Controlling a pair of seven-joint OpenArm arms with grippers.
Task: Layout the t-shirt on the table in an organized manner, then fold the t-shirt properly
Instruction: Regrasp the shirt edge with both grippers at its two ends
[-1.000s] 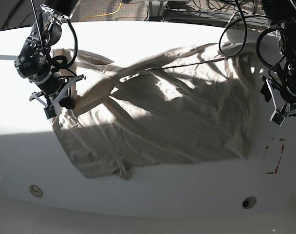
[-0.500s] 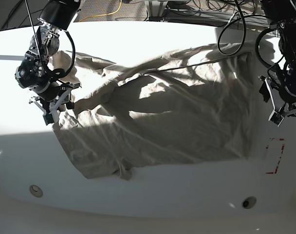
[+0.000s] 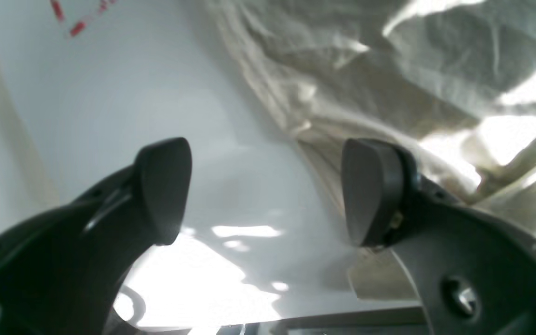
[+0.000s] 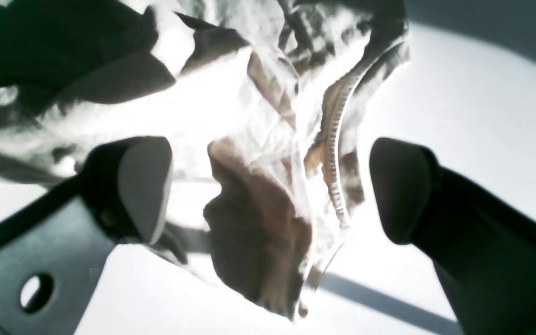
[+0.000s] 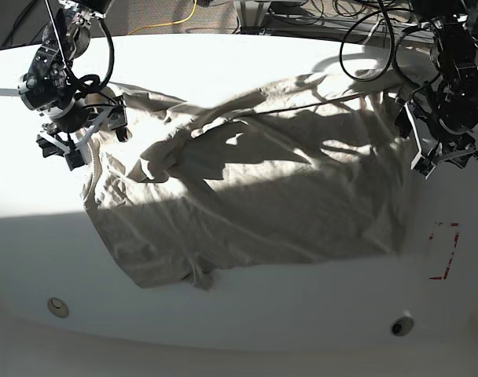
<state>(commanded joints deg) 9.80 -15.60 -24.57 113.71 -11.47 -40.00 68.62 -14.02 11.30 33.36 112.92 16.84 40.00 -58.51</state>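
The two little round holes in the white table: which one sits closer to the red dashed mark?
The hole near the front edge on the base view's right; the red dashed mark lies just above it. The other hole sits far across, at the front left, beyond the t-shirt's corner.

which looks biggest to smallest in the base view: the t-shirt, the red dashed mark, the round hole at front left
1. t-shirt, by far the largest
2. red dashed mark
3. round hole, smallest, though not far off the mark's width
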